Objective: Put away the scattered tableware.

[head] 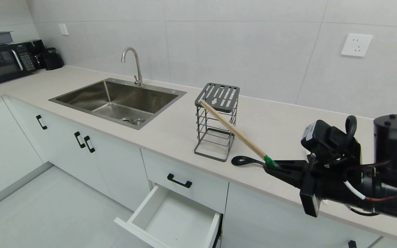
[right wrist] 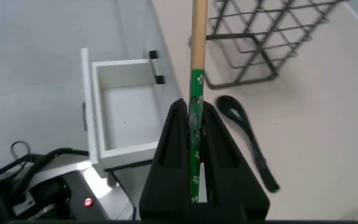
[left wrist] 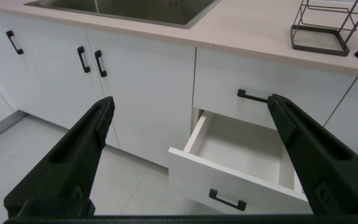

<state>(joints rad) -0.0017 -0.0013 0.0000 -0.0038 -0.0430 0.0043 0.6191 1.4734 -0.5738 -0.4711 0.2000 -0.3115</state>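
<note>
Pinching slim green-tipped wooden chopstick (head: 233, 128)

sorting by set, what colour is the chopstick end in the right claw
Green with tiny white flowers; the chopstick shows best in right wrist view.

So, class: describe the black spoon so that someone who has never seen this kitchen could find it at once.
From the steel sink in the pale counter, go to the grey wire rack beside it. The spoon lies flat on the counter by the rack's foot. It is short and glossy black, unlike the long wooden chopstick in the right gripper.
</note>
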